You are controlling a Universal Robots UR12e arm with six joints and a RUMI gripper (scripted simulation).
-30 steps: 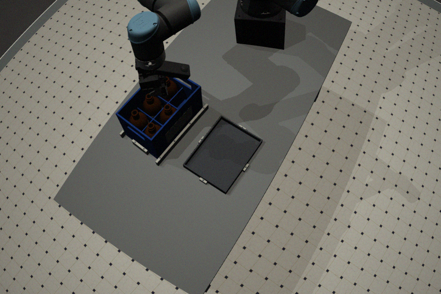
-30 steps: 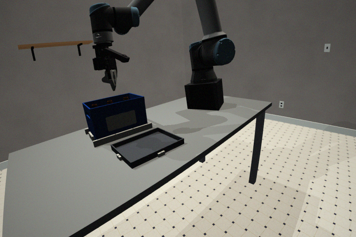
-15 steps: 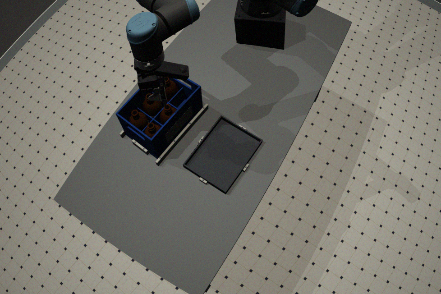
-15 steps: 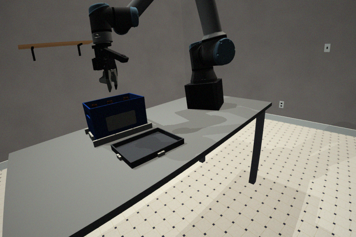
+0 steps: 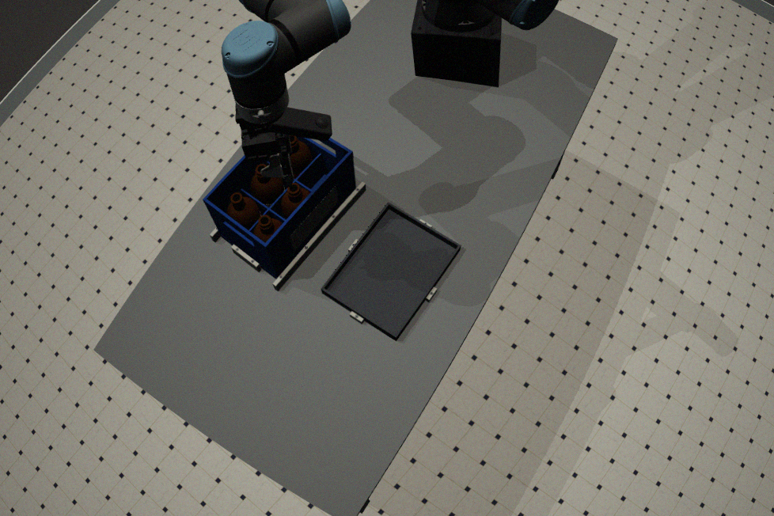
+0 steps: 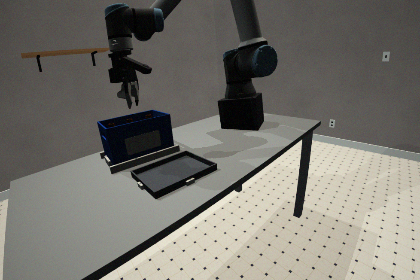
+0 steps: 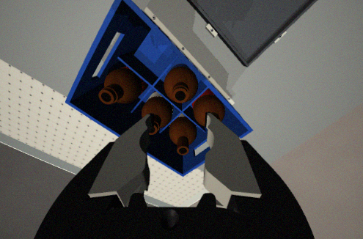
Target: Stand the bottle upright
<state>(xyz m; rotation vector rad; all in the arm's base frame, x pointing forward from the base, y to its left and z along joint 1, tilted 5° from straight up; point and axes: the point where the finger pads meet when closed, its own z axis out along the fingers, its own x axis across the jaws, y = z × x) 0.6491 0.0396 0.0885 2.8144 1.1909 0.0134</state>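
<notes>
The blue crate (image 5: 282,254) (image 6: 164,133) (image 7: 155,48) holds five brown bottles in a divided grid; one compartment is empty. One bottle (image 5: 297,153) (image 7: 125,84) stands beside that empty compartment. A middle bottle (image 7: 181,80) is on the tray side. Another bottle (image 5: 240,207) (image 7: 182,129) stands in an end corner. I cannot tell which neck differs. My gripper (image 5: 282,176) (image 6: 133,105) (image 7: 179,114) is partly open with nothing between its fingers, above the crate. Its left finger partly covers a bottle (image 7: 157,106) in the wrist view. The dark tray (image 5: 394,267) (image 6: 174,171) (image 7: 247,29) bears no bottle.
A pale strip (image 5: 321,237) (image 6: 144,159) lies along the crate's tray side, between crate and tray. Small pale blocks sit at the tray's edges. The robot's black base (image 5: 456,55) (image 6: 240,112) stands at the back of the table.
</notes>
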